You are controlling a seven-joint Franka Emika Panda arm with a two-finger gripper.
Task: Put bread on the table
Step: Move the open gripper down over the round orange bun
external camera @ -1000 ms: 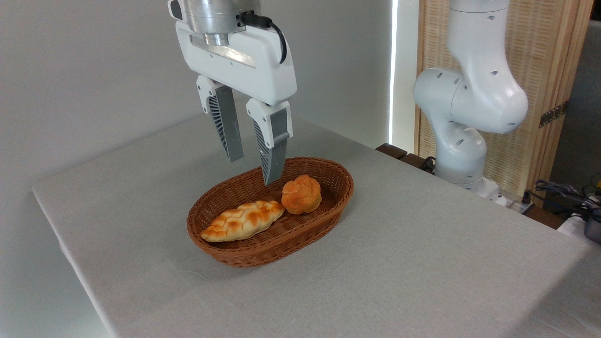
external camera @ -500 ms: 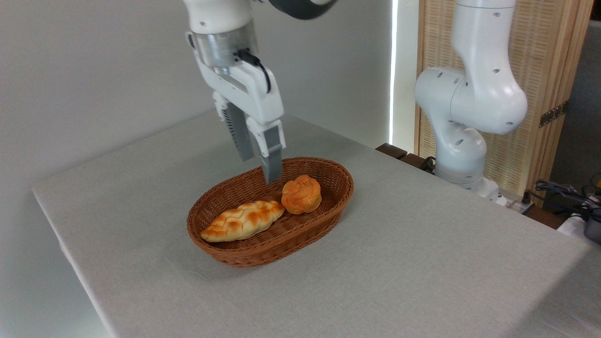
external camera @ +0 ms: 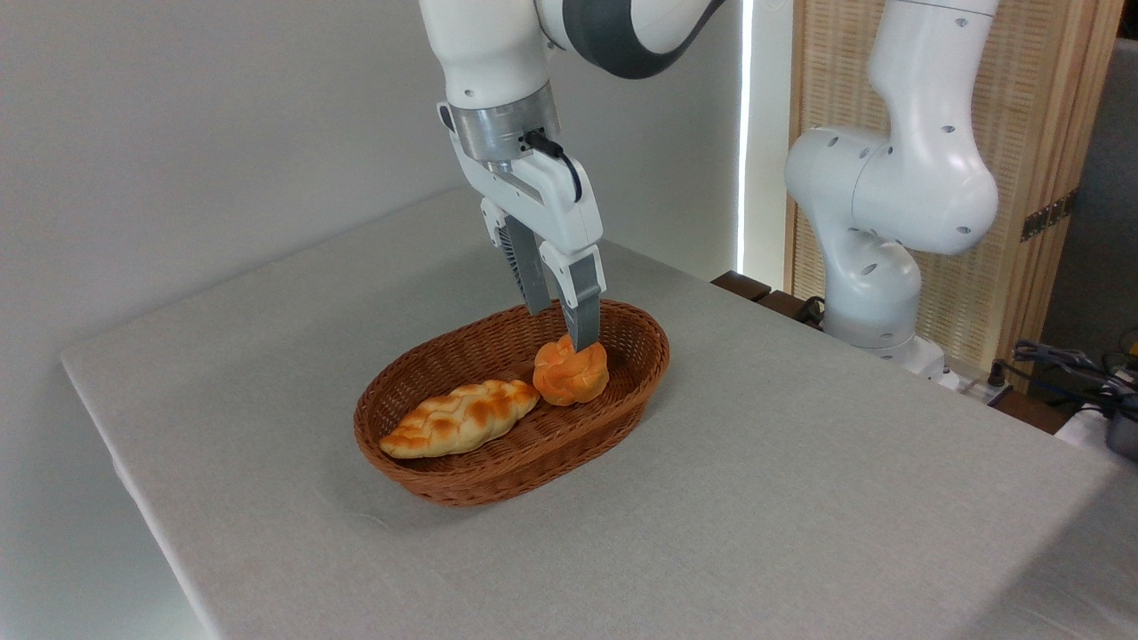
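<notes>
The hand (external camera: 562, 331) hangs right over the far end of the basket (external camera: 462, 484). Its two fingers (external camera: 584, 307) point down and are wide open, and they hold nothing. The nearer fingertip looks to be touching, or almost touching, the top of the bread (external camera: 570, 373), the small round orange bun.

A second ago the hand was higher and more to the left, near the middle of the basket. Now it has come across to the right and dropped lower, so it sits just above the bun. The bun and the long braided loaf (external camera: 460, 418) have not moved at all. This likely means the arm has picked the round bun and is getting ready to grab it.

The bread is in the basket, next to the end of the loaf. It is not yet on the counter (external camera: 800, 498), so the job has hardly begun.

I can see no writing, names or labels anywhere.
</notes>
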